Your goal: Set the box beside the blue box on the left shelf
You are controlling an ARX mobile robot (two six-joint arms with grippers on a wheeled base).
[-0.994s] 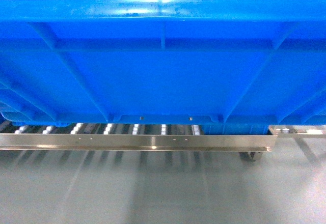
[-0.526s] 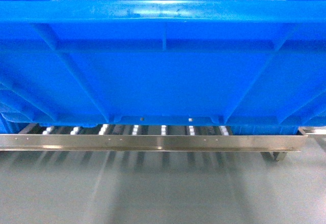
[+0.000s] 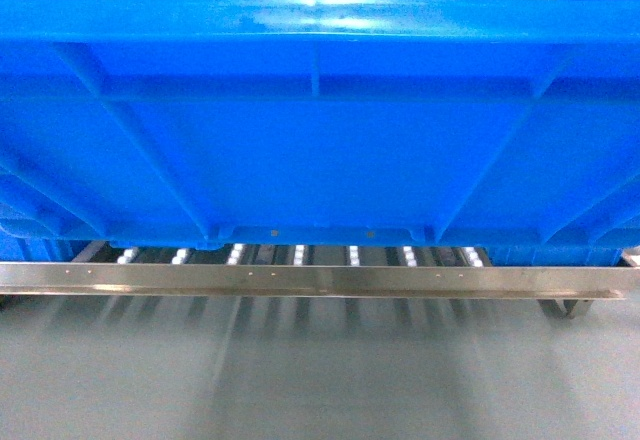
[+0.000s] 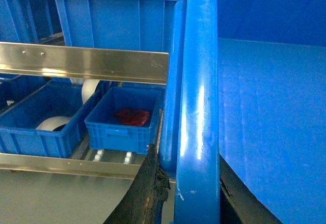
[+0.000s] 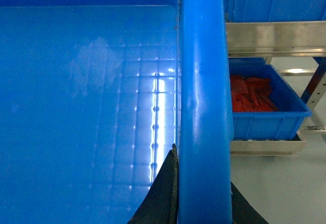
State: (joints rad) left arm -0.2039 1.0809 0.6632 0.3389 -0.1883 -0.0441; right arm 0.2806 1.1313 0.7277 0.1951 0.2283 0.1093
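The box (image 3: 320, 140), a large bright blue open-top crate, is held up close to the head camera and fills most of that view. My left gripper (image 4: 189, 163) is shut on its left rim (image 4: 201, 107), one dark finger on each side of the wall. On the opposite rim (image 5: 204, 81) my right gripper (image 5: 204, 175) is shut the same way. Below the box runs the left shelf's metal rail (image 3: 320, 280), with white rollers (image 3: 298, 254) behind it. Another large blue box (image 4: 117, 23) stands on a railed level (image 4: 81, 63) just left of the held one. Neither gripper shows in the head view.
Small blue bins sit on a lower level: one with a red item (image 4: 130, 119), one with a white roll (image 4: 46, 124), one with red parts (image 5: 260, 104). Blue crate bottoms (image 3: 560, 255) show behind the rail. A caster (image 3: 565, 308) stands on the grey floor (image 3: 320, 380).
The rack's rail and rollers have slid to the right in the head view and sit at the same height. The box stays held in the same place in that view.
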